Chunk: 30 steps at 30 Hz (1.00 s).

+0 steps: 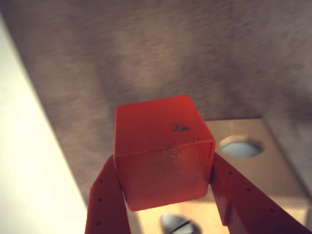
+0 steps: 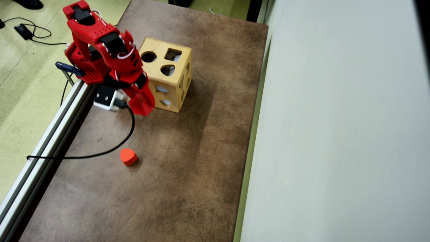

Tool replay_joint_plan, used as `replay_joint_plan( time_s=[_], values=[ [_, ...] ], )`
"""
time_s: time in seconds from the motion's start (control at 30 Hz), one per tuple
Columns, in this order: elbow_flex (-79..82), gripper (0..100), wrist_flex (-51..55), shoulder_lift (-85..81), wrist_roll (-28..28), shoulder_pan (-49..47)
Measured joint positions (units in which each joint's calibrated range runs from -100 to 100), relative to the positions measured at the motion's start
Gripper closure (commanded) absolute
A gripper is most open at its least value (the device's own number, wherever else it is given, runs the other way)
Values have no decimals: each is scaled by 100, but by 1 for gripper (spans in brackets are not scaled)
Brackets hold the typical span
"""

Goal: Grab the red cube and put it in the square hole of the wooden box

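Observation:
My gripper (image 1: pixel 163 183) is shut on the red cube (image 1: pixel 163 146), with one red finger on each side of it, and holds it in the air. In the overhead view the gripper (image 2: pixel 142 102) hangs at the near left corner of the wooden box (image 2: pixel 168 79); the cube blends with the red fingers there. The box top has a square hole (image 2: pixel 173 54), a round hole (image 2: pixel 148 56) and a third hole (image 2: pixel 167 70). In the wrist view the box (image 1: pixel 270 165) lies below and to the right of the cube, showing an octagonal hole (image 1: pixel 241 147).
A small red heart-shaped block (image 2: pixel 128 156) lies on the brown table (image 2: pixel 188 161). A black cable (image 2: pixel 111 148) curves across the table's left side. An aluminium rail (image 2: pixel 43 148) runs along the left edge. A pale wall (image 2: pixel 336 134) borders the right.

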Motion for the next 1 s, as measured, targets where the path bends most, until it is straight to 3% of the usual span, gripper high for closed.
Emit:
replay_joint_plan(
  time_s=[0.4,1.0],
  values=[
    [-1056,99,1130,-212,-801,-1365],
    [-1084,99,1186,-220,-1358,-2458]
  ],
)
